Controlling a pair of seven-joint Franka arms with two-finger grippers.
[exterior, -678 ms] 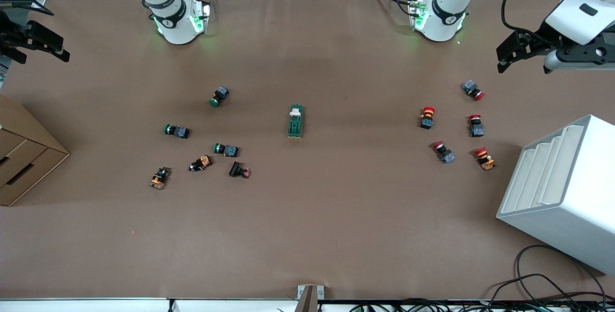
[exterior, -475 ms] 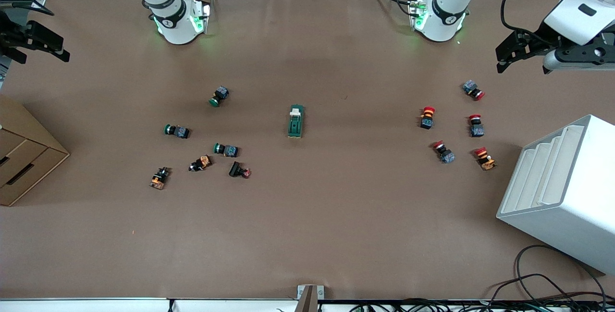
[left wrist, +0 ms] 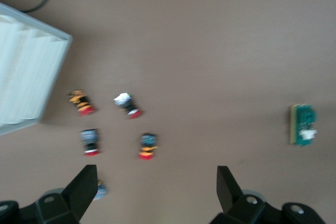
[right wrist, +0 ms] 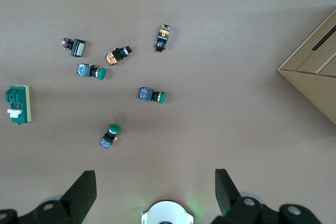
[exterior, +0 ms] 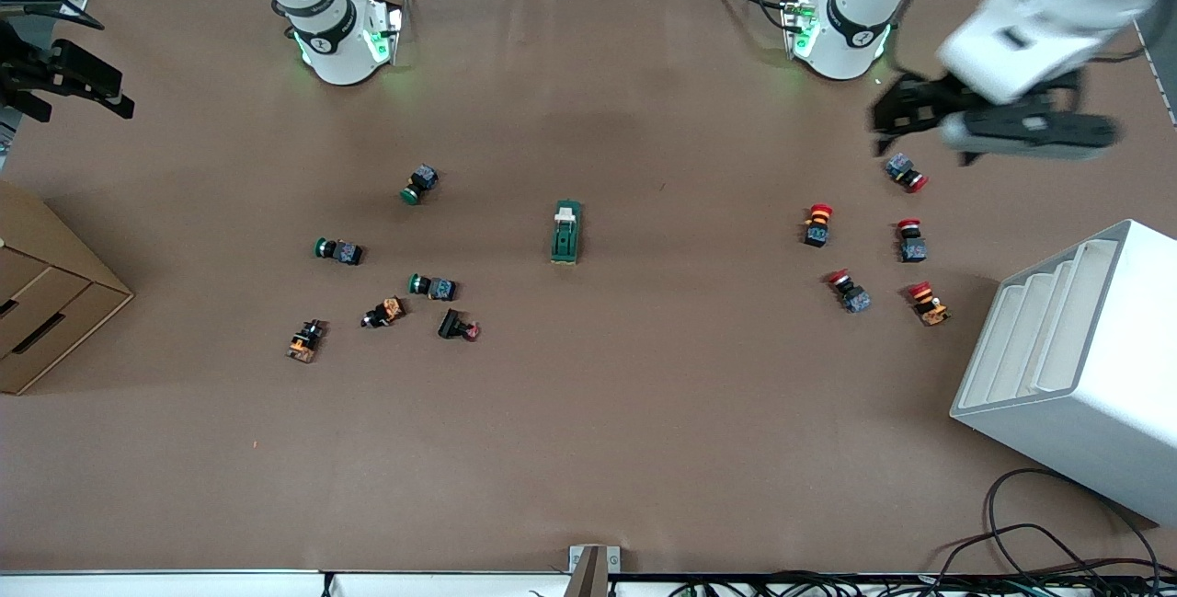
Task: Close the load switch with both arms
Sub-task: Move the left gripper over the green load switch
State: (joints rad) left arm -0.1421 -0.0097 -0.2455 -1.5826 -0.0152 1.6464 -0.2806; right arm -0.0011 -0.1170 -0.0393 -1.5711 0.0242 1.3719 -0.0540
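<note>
The left gripper (exterior: 894, 109) hangs wide open and empty in the air over the red buttons (exterior: 906, 172), toward the left arm's end of the table from the load switch (exterior: 566, 232). Its fingers (left wrist: 84, 190) show spread in the left wrist view, with the white rack (left wrist: 23, 72) at the edge.

The right gripper (exterior: 64, 86) hangs at the table edge, well toward the right arm's end from the load switch, its fingers (right wrist: 81, 192) also wide apart and empty.

The load switch lies on the brown table (exterior: 588, 431) midway between the arms. The right wrist view shows its white lever (right wrist: 14, 110) clearly; the green buttons (right wrist: 152, 96) lie beside it, the cardboard box (right wrist: 315, 66) farther out.
</note>
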